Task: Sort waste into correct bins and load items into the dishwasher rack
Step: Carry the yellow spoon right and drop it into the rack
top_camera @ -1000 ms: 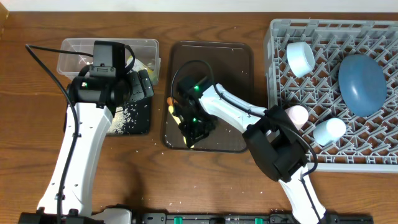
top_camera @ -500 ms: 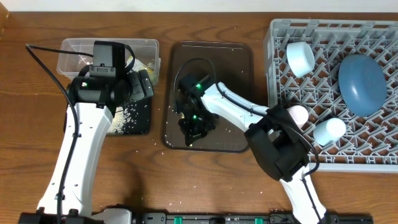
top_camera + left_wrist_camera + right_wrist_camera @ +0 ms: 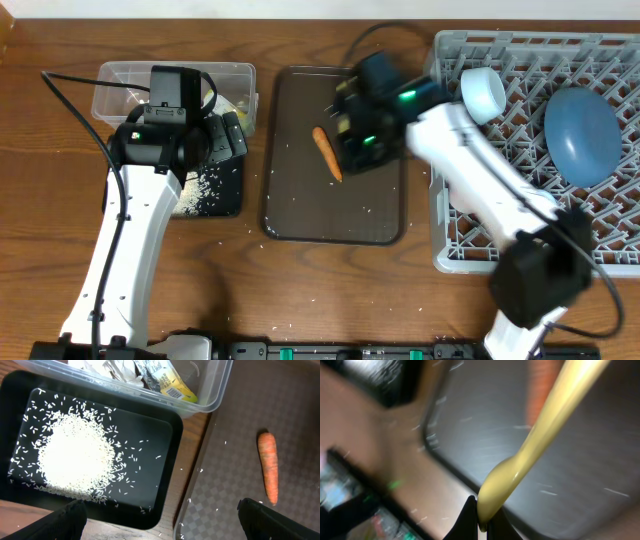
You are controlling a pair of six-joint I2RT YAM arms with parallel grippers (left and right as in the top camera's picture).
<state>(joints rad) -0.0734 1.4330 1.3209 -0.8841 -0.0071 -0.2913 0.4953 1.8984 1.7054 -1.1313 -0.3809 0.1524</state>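
Right gripper [image 3: 481, 519] — clamped shut on a pale yellow spoon-like utensil [image 3: 540, 435]. Left gripper [image 3: 162, 520] — spread wide, holding nothing, above the black tray [image 3: 165, 435] edge.

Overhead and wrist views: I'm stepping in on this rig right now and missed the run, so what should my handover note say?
Left hand: open, empty, by the black tray.
Right hand: shut on a pale yellow spoon-like utensil, over the brown tray; its view is blurred.
Done: rice in the black tray; paper and packet in the clear tub; bowl and cups in the rack.
Left: carrot and stray grains lie on the brown tray; the utensil likely goes to the rack.
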